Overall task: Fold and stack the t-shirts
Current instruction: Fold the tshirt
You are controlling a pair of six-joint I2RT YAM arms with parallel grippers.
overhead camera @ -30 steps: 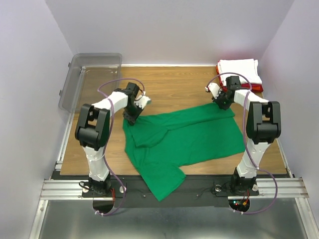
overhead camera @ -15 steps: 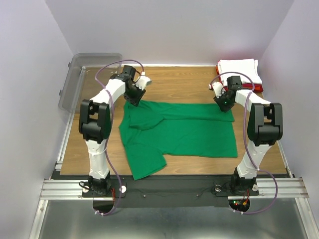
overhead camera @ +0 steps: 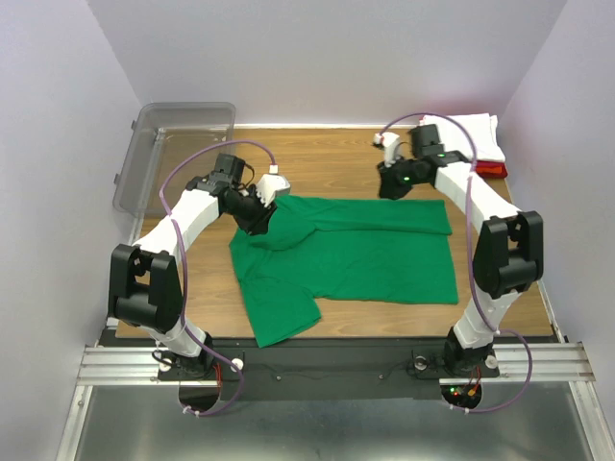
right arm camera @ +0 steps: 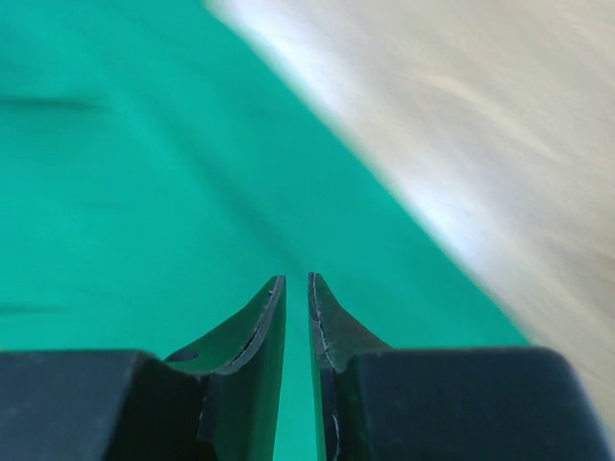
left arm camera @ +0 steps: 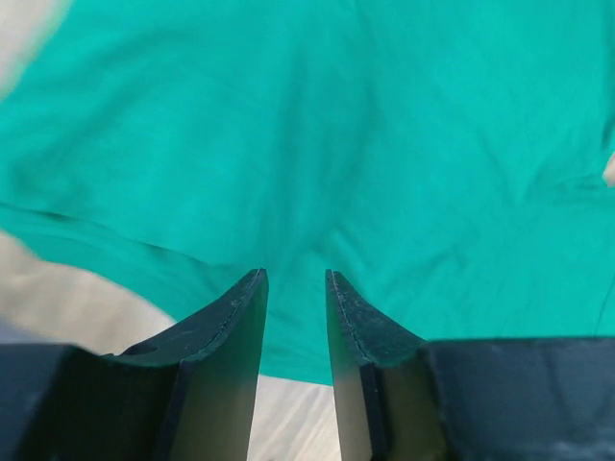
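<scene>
green shirt [overhead camera: 356, 254] is light, limp; pinch its 12 o'clock edge corners. left gripper [overhead camera: 261, 223] gapes empty; right gripper [overhead camera: 392, 184] barely parted, seemingly empty.

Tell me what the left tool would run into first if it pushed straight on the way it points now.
The bright green cotton t-shirt: in the wrist view it fills the line ahead of the left tool. How far off the cloth lies is unclear.
</scene>
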